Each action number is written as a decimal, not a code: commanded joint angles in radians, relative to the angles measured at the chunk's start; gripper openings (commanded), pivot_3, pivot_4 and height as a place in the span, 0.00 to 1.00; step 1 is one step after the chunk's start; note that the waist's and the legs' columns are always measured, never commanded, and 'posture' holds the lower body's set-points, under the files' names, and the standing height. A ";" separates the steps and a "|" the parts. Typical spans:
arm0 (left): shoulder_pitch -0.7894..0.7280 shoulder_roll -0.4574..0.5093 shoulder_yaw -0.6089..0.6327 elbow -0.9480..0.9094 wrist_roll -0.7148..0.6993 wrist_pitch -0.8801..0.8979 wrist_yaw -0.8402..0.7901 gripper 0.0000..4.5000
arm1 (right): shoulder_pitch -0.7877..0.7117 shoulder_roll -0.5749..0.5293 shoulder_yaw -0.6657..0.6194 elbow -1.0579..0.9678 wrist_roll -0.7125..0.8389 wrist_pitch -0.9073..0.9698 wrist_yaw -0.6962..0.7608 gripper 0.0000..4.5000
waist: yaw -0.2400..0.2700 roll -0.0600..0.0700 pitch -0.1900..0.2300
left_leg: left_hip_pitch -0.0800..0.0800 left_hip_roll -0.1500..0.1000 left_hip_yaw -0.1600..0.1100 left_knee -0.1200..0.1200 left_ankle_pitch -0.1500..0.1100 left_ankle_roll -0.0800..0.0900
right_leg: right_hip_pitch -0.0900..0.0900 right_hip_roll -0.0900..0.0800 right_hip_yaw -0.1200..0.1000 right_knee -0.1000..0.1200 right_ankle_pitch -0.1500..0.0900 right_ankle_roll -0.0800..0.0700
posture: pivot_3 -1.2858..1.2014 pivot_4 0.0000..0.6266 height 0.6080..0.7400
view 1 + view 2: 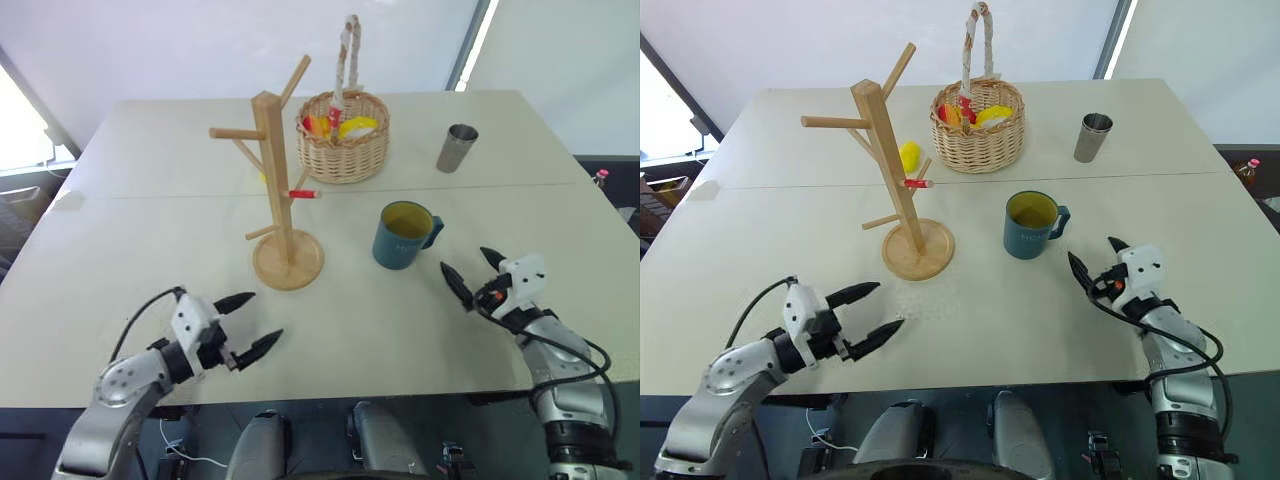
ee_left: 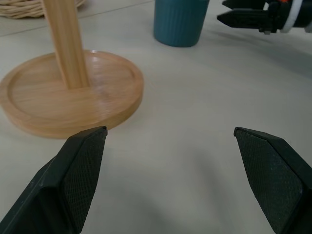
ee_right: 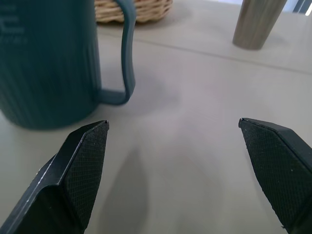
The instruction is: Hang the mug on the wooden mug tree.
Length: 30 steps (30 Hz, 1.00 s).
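The jaws of the right gripper [image 1: 473, 274] are spread wide and empty, low at the right of the head view, just short of the mug [image 1: 403, 235]; in the right wrist view the loop handle [image 3: 124, 58] is seen ahead of one finger, not yet between the two. The jaws of the left gripper [image 1: 247, 324] are likewise held apart on nothing, at the lower left, near the round base of the mug tree [image 1: 280, 190]. The mug stands upright on the counter [image 1: 150, 260] at centre right, a short way to the right of the mug tree, its handle turned toward the right. The step in hand is judged to be the approach to the mug; nothing has been lifted. What is called for next is a closing of the right jaws on the handle or wall, then a lift toward a free peg. Counted: one mug, one mug tree, one wicker basket [image 1: 343, 140] and one steel tumbler [image 1: 457, 148] at the top of the frame, two grippers.
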<state>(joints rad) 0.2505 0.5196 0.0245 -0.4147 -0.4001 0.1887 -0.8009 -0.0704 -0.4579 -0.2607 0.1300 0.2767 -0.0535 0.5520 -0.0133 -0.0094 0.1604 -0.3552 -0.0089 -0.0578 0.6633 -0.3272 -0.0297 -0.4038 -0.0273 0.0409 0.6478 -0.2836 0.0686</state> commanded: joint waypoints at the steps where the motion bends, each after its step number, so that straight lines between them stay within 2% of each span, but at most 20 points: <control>1: -0.002 -0.003 -0.019 -0.031 0.013 -0.013 0.006 1.00 | -0.039 -0.008 -0.013 0.017 -0.005 -0.026 -0.011 0.98 | 0.000 0.000 0.000 | 0.000 0.000 0.000 0.000 0.000 0.000 | 0.000 0.000 0.000 0.000 0.000 0.000 | 0.52 0.24 1.00; 30: 0.003 -0.012 -0.041 -0.035 0.031 -0.051 0.005 1.00 | -0.277 0.045 0.084 0.258 -0.040 -0.111 0.044 0.98 | -0.003 0.000 0.000 | 0.001 0.000 0.000 0.000 0.000 0.000 | 0.000 0.001 0.000 0.001 0.000 0.000 | 0.52 0.24 1.00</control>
<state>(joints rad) 0.2577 0.5016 -0.0227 -0.4136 -0.3630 0.1436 -0.7991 -0.3275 -0.4118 -0.1724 0.3934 0.2370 -0.1451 0.5947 -0.0166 -0.0092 0.1605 -0.3546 -0.0091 -0.0576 0.6637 -0.3271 -0.0296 -0.4037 -0.0264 0.0409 0.6488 -0.2833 0.0691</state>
